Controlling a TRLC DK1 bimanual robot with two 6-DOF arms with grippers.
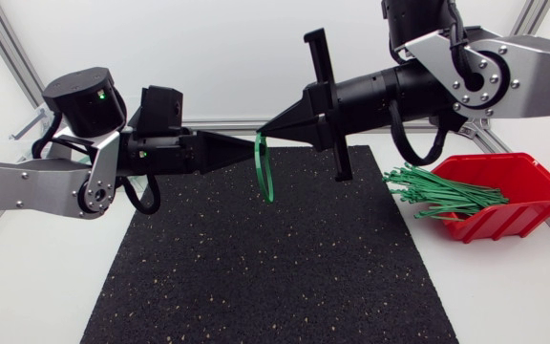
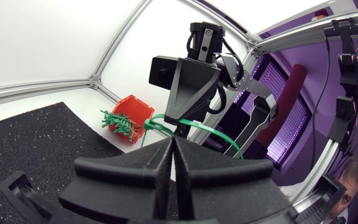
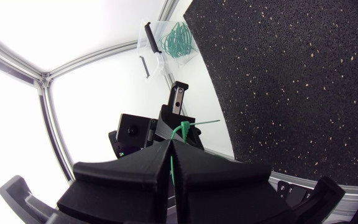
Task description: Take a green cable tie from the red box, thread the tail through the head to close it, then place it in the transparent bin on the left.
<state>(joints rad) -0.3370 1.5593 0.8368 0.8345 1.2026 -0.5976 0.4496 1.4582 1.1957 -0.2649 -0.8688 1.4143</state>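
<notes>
Head view: above the mat (image 1: 256, 277) our left gripper (image 1: 252, 152) and right gripper (image 1: 264, 134) meet tip to tip, both pinching the curved tie (image 1: 261, 172), which could twist free if either pulls unevenly.

A black mat (image 1: 256, 277) flecked with pale specks lies flat across the middle of the white table (image 1: 514, 287)

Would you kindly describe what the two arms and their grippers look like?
Both arms have silver-grey links with black joints and looping black cables. A small green light glows on the left arm. The left gripper and right gripper are matte black wedges.
</notes>
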